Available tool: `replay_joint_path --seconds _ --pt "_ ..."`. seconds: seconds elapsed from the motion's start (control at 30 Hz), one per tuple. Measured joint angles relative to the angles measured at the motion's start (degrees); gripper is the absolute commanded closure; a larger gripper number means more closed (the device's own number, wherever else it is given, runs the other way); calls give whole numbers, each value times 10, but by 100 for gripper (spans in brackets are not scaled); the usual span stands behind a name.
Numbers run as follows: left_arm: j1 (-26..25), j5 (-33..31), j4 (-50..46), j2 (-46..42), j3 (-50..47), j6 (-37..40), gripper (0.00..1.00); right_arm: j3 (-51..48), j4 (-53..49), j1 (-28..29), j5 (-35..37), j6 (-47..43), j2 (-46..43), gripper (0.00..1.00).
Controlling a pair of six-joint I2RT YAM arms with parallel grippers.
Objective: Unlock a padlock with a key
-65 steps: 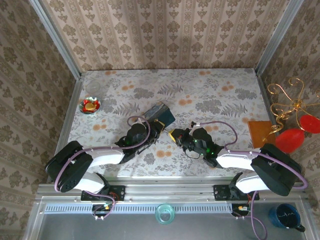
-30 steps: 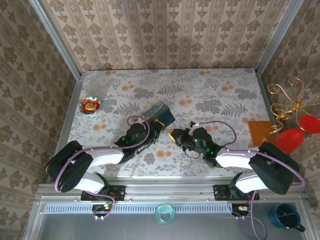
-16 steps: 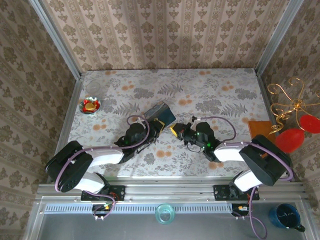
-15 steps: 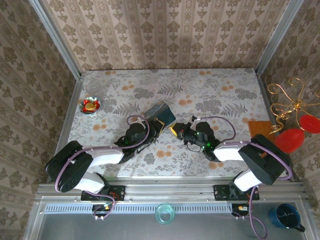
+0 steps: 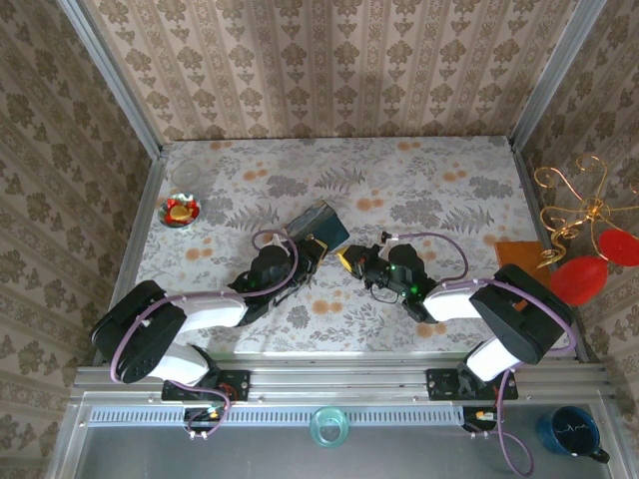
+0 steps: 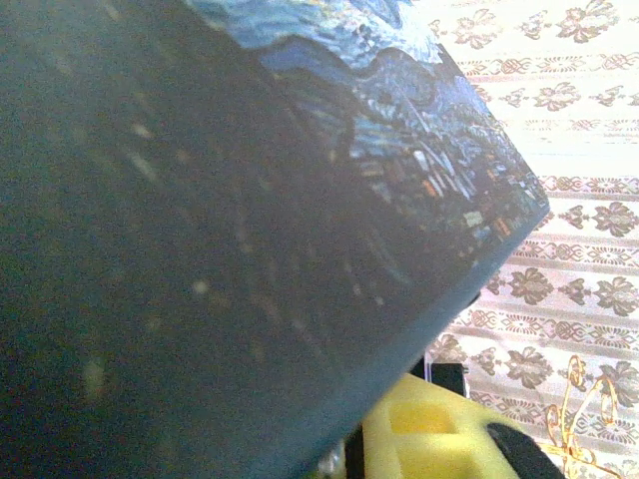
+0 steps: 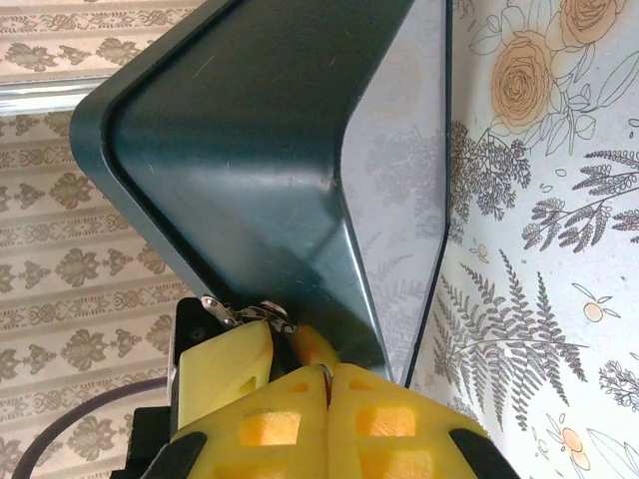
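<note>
Right hand [image 7: 327,384], waffled yellow pads [image 7: 389,419] pressed together, sits just beside the glossy dark round-cornered tin [image 7: 250,130].

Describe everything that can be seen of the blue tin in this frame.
The tin is a rectangular, metal-looking box with rounded corners. One face is painted with blue swirls. The other is plain glossy dark teal and mirrors the floral table. It is held tilted above the table's middle. The left gripper holds it and the right gripper crowds its near edge; whether the right one touches it is unclear.
</note>
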Motion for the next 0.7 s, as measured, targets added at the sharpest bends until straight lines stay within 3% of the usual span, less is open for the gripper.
replay_joint_path --seconds 0.3,0.7 --pt "1 -9 1 5 0 0 100 0 -10 24 43 11 -3 100" --pt "1 -11 -1 7 0 0 100 0 -12 28 49 12 -3 100"
